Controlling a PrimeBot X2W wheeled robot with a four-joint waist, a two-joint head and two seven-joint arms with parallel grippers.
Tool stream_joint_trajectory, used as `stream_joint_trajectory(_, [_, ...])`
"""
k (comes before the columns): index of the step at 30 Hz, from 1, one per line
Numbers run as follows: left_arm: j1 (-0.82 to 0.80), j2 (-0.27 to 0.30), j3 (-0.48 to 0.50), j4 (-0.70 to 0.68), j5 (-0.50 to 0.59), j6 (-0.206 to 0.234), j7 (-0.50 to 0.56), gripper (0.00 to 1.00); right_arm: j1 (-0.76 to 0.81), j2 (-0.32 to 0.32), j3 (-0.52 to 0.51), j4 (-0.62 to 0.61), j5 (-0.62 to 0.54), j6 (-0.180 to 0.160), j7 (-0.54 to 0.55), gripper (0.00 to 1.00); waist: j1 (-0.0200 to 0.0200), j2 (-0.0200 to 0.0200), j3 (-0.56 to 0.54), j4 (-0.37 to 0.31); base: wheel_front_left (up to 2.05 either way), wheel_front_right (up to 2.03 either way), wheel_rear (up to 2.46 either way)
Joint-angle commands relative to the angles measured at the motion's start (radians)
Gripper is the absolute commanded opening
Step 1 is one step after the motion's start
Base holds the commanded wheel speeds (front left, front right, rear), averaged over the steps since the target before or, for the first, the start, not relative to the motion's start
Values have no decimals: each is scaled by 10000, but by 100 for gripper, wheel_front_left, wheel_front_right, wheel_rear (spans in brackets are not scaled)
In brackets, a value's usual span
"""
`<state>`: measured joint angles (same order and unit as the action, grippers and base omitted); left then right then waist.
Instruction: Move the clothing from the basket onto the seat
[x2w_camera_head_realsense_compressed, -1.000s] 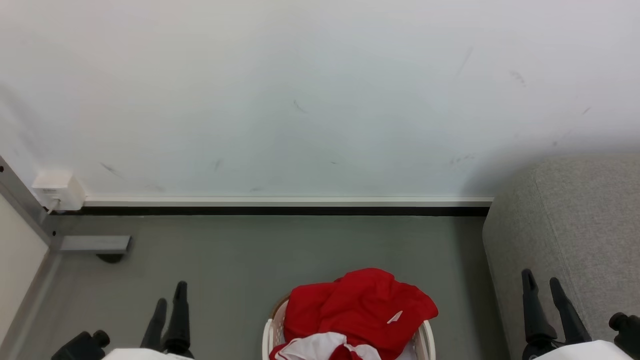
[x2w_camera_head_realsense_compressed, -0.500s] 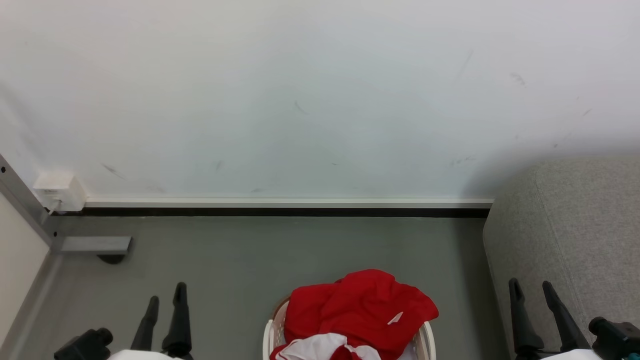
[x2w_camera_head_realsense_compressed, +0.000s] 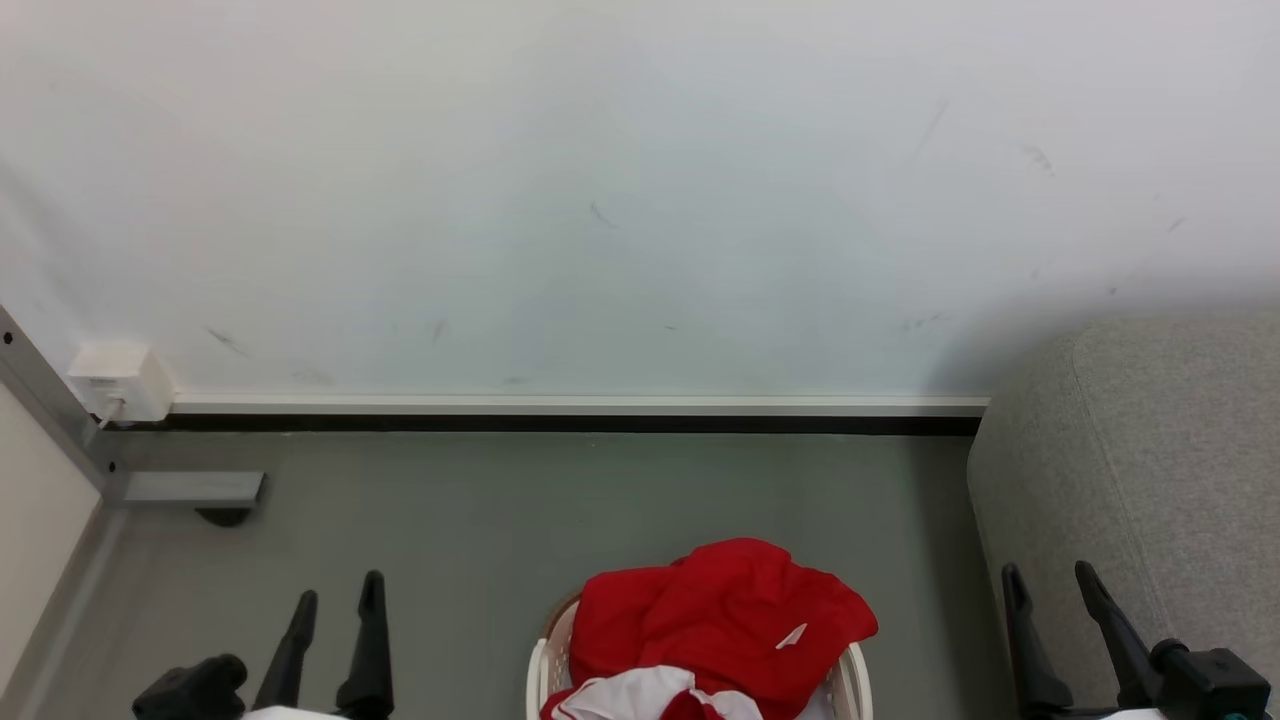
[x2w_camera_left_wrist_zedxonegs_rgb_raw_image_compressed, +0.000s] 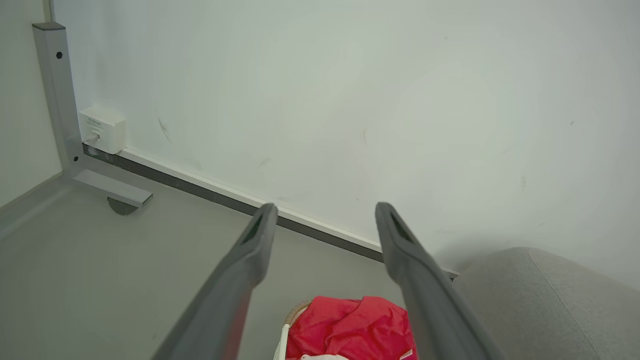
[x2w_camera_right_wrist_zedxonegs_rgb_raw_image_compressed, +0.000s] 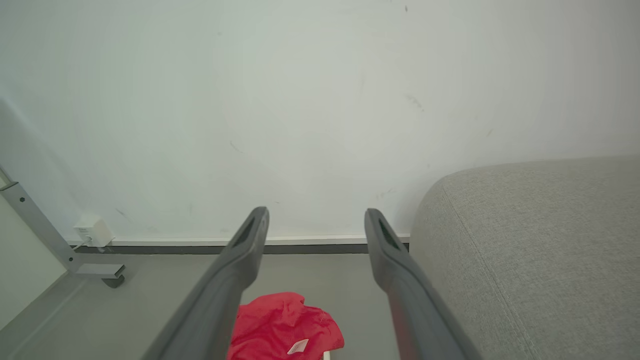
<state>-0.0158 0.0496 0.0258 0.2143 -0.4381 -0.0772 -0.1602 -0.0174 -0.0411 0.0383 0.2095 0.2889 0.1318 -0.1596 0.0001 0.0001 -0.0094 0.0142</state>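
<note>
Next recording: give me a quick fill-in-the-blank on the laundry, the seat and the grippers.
1. The clothing heaped in the basket is mostly ____.
2. The seat stands on the robot's ____ side of the basket.
3. The left gripper and right gripper are both ____, holding nothing.
Missing words: red; right; open.

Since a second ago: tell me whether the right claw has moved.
Yes. In the head view the right claw has shifted down and left against the seat, whose edge stayed put.
</note>
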Motion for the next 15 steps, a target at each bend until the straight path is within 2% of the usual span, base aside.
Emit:
stream_joint_trajectory(1, [12, 132, -4, -108, 373, 25, -127, 100, 48, -108, 18, -51, -335, -13, -126, 100, -1, -1, -5, 2, 0, 0, 0])
stream_joint_trajectory(15, [153, 218, -4, -136, 1684, 118, -438, 100, 214, -112, -91, 39, -1145, -15, -443, 100, -1, -1, -68, 19, 0, 0, 0])
